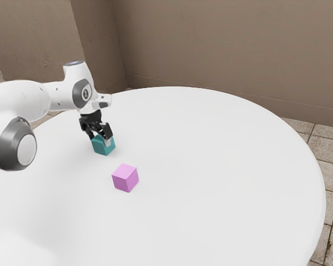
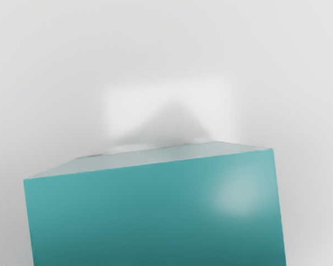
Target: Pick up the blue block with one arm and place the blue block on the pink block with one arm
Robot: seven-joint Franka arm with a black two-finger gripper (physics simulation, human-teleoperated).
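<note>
Your black two-finger gripper (image 1: 100, 134) looks clamped on the small blue-teal cube (image 1: 105, 147). The pink cube (image 1: 125, 177) lies close by, nearer the camera, toward the exterior view's right.

No legible text or markings anywhere.

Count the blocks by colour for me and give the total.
blue block: 1, right at the gripper
pink block: 1, lying apart from it on the white table
Total: 2 blocks
</note>
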